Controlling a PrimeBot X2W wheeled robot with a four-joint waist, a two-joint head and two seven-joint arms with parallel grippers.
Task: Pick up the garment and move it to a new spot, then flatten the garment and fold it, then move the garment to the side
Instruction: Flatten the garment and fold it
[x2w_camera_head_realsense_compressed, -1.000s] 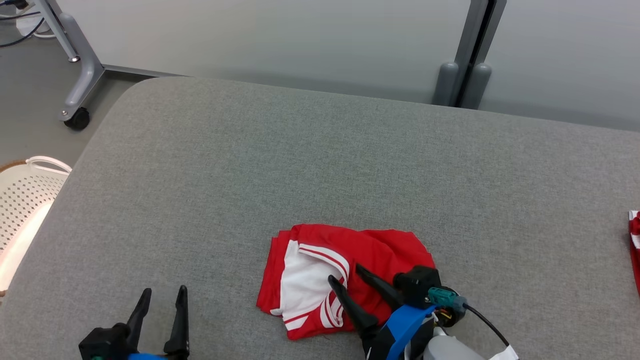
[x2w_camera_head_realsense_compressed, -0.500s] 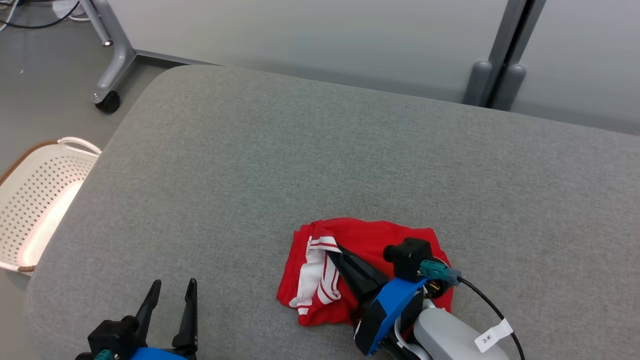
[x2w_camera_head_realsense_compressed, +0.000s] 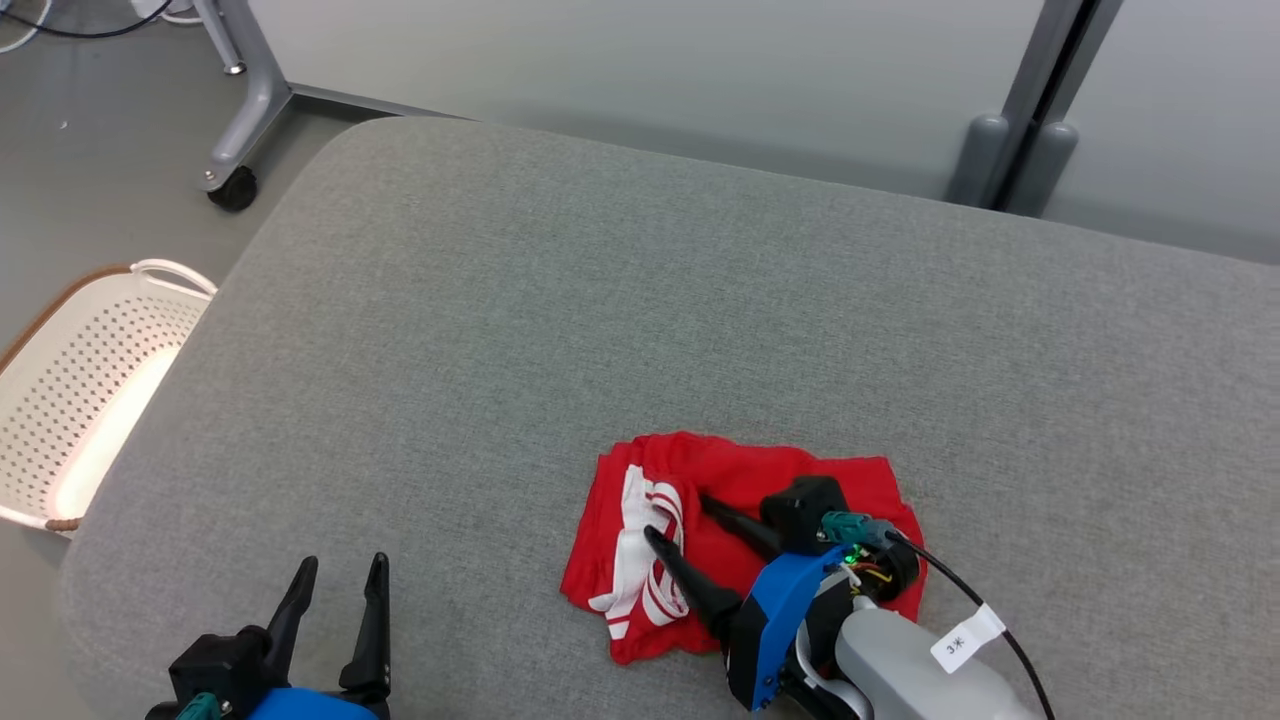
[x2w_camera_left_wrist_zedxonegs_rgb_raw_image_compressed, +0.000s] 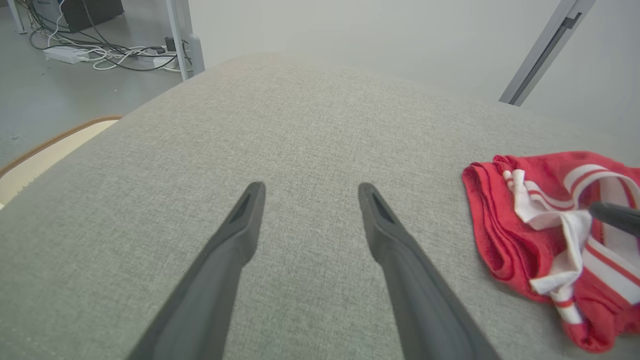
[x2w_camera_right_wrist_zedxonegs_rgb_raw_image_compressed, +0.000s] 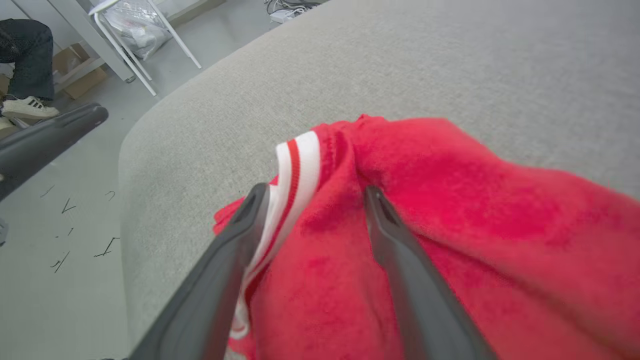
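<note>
At five o'clock on the grey cushion (x2w_camera_head_realsense_compressed: 600, 300) | red-and-white garment (x2w_camera_head_realsense_compressed: 770, 472) is straddled by right gripper (x2w_camera_head_realsense_compressed: 686, 520), fingers spread, nothing grasped | long axis nine-to-three | left gripper (x2w_camera_head_realsense_compressed: 342, 565), also spread, farther off at seven o'clock

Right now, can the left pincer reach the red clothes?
Probably yes: just grey cushion lies between the open left pincer and the garment, though the right pincer sits over it.
</note>
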